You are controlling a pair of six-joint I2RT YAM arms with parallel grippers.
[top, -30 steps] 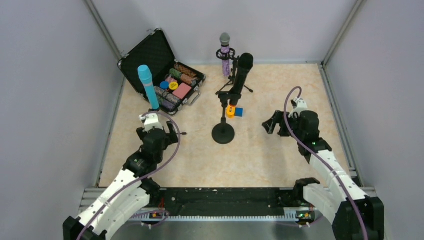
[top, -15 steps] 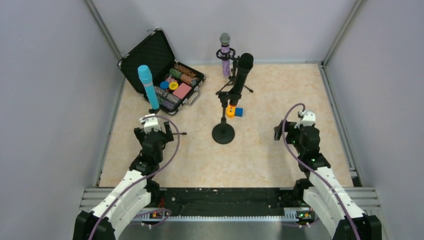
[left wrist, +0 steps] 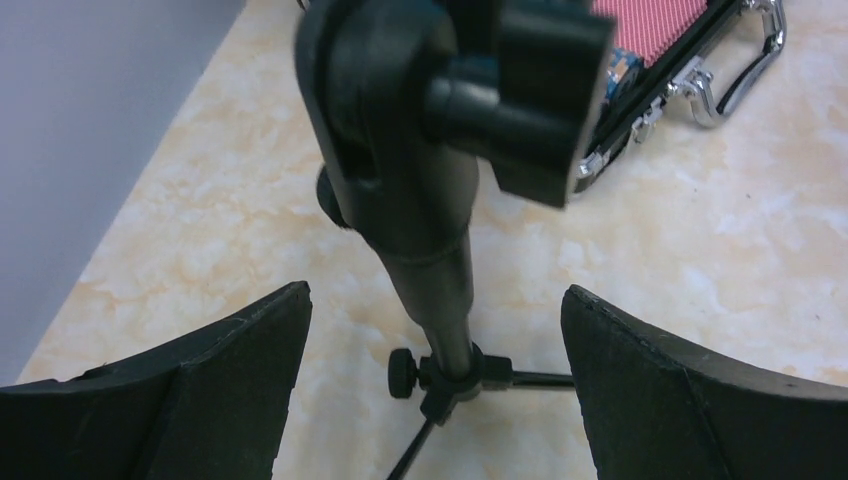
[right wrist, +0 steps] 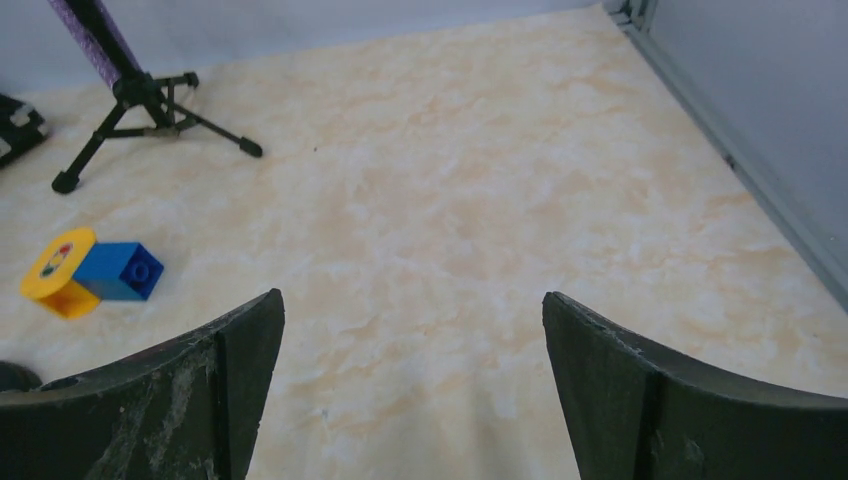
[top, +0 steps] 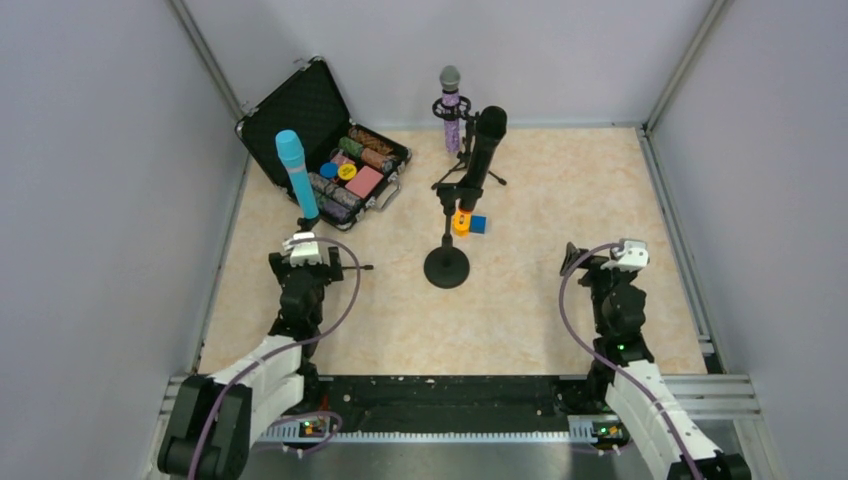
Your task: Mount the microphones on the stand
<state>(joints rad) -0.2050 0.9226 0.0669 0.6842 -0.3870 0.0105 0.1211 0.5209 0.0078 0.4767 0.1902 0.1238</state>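
Note:
The light-blue microphone (top: 292,172) stands upright in a small tripod stand at the left. My left gripper (top: 303,262) is open just in front of it. In the left wrist view the stand's pole (left wrist: 443,290) rises between the open fingers (left wrist: 230,390) without touching them, with its black clip (left wrist: 400,130) above. The glittery purple microphone (top: 451,108) sits on a tripod (right wrist: 150,105) at the back. The black microphone (top: 484,150) sits tilted in a round-base stand (top: 446,267). My right gripper (top: 592,264) is open and empty over bare table (right wrist: 410,390).
An open black case (top: 325,135) with coloured pieces lies at the back left. A yellow-orange block (right wrist: 58,272) and a blue block (right wrist: 120,270) lie by the round-base stand. Grey walls close in the left, back and right sides.
Both arms have moved. The right gripper moved right, away from the centre stand. The left gripper edged slightly toward the blue microphone's stand.

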